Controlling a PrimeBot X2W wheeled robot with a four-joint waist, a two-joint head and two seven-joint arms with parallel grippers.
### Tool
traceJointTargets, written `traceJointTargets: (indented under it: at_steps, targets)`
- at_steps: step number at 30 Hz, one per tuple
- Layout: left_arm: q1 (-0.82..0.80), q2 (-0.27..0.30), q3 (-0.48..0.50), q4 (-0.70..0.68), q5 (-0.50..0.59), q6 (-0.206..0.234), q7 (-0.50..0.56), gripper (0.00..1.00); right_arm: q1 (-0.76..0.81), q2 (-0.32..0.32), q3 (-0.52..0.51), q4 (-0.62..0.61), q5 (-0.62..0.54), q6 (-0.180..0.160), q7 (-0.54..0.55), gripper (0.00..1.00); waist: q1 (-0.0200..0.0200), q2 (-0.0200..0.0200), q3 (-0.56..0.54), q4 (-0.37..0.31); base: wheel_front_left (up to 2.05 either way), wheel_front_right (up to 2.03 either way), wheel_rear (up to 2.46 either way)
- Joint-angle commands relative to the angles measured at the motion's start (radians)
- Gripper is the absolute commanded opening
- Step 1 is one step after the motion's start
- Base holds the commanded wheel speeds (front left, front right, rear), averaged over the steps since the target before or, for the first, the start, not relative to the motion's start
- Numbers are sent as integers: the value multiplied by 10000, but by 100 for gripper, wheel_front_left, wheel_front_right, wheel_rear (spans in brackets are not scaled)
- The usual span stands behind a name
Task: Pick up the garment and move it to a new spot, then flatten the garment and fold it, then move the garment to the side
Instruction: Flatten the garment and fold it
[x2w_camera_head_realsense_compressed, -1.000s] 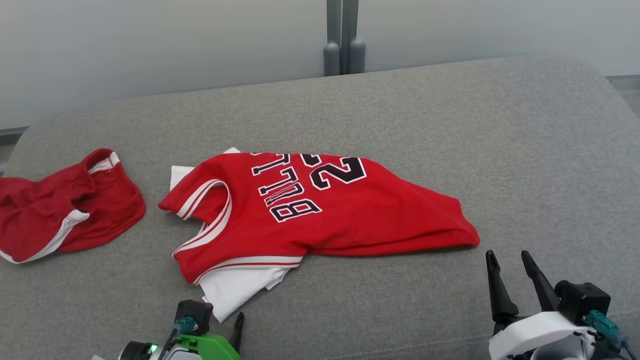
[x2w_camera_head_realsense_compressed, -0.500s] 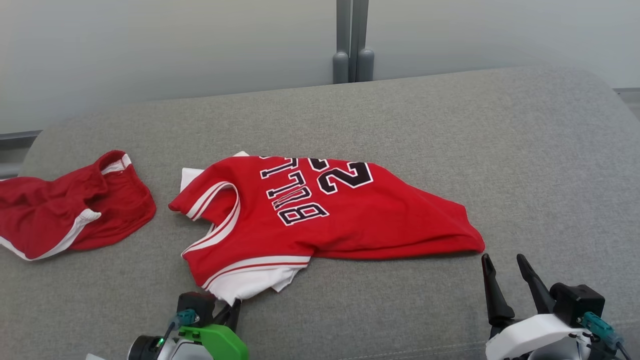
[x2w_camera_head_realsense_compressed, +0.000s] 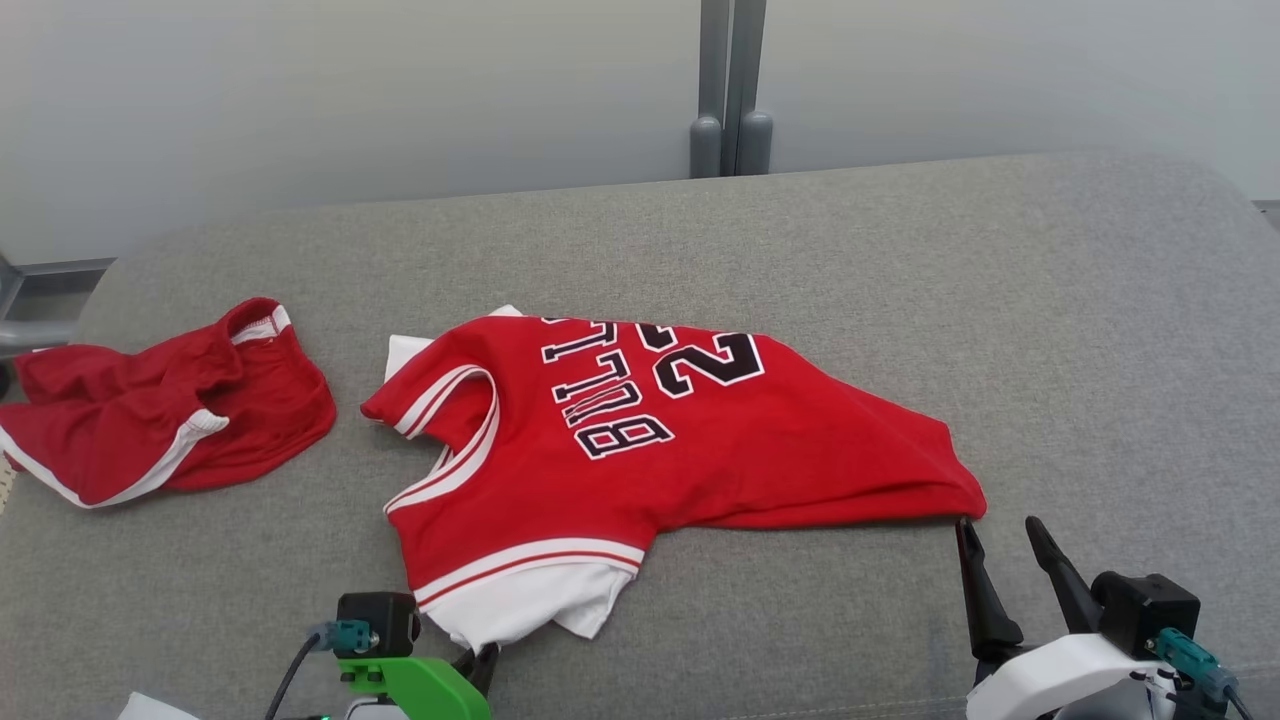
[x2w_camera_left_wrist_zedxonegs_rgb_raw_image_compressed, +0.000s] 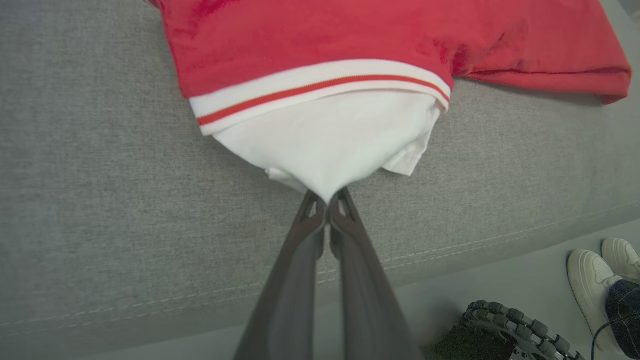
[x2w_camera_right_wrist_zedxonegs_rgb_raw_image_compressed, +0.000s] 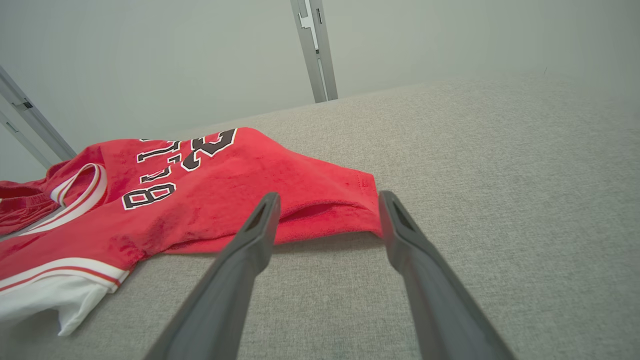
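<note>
Bottom edge of the head view, left of centre: the left gripper (x2w_camera_head_realsense_compressed: 480, 662) is clamped shut, jaws pressed together on a pinch of white fabric (x2w_camera_head_realsense_compressed: 530, 605). The left wrist view gives the close look. Two dark fingers (x2w_camera_left_wrist_zedxonegs_rgb_raw_image_compressed: 305, 250) meet at their tips mid-frame, and the white fabric (x2w_camera_left_wrist_zedxonegs_rgb_raw_image_compressed: 330, 145) is drawn to a point right between them. That white layer pokes out from under the striped armhole trim of the red jersey (x2w_camera_head_realsense_compressed: 700, 440). In the lower right corner of that wrist view, beyond the seam of the grey cushion (x2w_camera_left_wrist_zedxonegs_rgb_raw_image_compressed: 100, 225), a person's pale shoes (x2w_camera_left_wrist_zedxonegs_rgb_raw_image_compressed: 595, 272) stand on the floor.

Over to the lower right of the head view: the right gripper (x2w_camera_head_realsense_compressed: 997, 530) is wide open and holds nothing, fingers pointing up the frame. Its tips sit just beside the jersey's lower hem corner. The right wrist view shows that corner lying between the spread fingers, though I cannot tell whether either finger touches it.

Centre frame, the jersey lies on the cushion with its dark lettering and number facing up, neck end to the left and hem to the right. Middle left, a pair of red shorts (x2w_camera_head_realsense_compressed: 170, 420) lies crumpled, apart from the jersey. Top centre, a grey post (x2w_camera_head_realsense_compressed: 730, 90) stands against the pale wall.
</note>
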Motion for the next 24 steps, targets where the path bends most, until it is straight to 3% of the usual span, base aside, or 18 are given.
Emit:
traceJointTargets:
  at_steps: [1, 14, 24]
  targets:
    - [192, 81, -33, -92, 24, 93, 151, 100, 26, -18, 16, 3, 20, -10, 13, 100, 0, -1, 13, 13, 0, 0, 0]
    - [-113, 552, 631, -449, 226, 958, -26, 100, -95, -18, 37, 9, -61, -10, 41, 100, 0, -1, 181, 41, 0, 0, 0]
    - [-1202, 508, 377, 882, 636, 831, -325, 100, -327, -19, 144, -78, -101, -10, 56, 100, 0, -1, 630, -26, 0, 0, 0]
